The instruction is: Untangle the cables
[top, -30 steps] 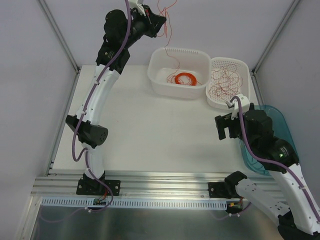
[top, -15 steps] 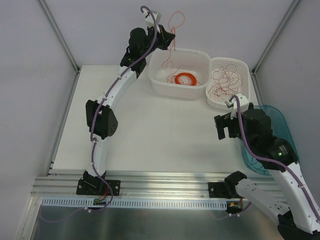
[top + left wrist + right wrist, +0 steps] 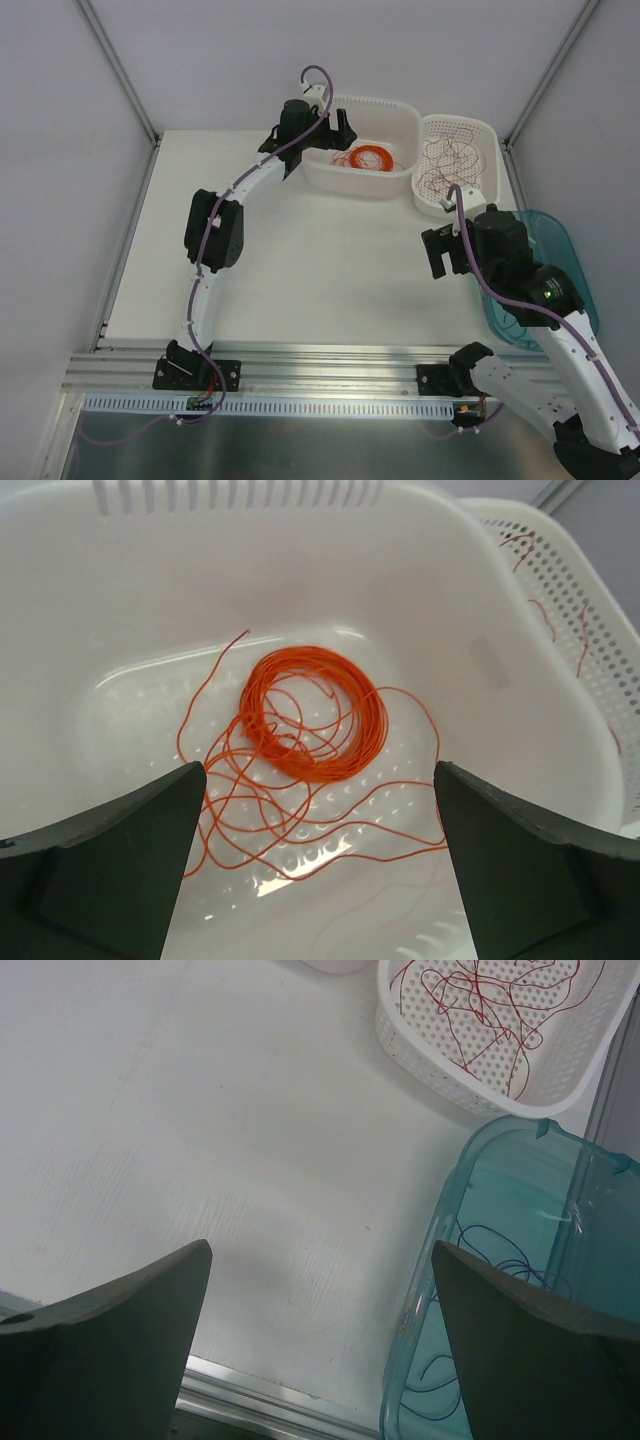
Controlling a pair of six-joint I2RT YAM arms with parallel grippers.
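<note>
Your left gripper (image 3: 320,772) hangs over the white tub (image 3: 480,600) at the far side of the worktop (image 3: 200,1110), jaws spread wide and gripping nothing. Below it, loose orange strands (image 3: 262,825) sprawl on the tub floor, partly overlapping the tightly wound ring coil (image 3: 372,720) that lies there too. Your right gripper (image 3: 320,1248) is also wide open and holds nothing, poised above bare worktop. Red wires (image 3: 480,1000) lie curled in the perforated basket (image 3: 420,1050) just beside the tub, and thin dark wires (image 3: 490,1260) lie in the teal bin (image 3: 440,1220) next to that basket.
</note>
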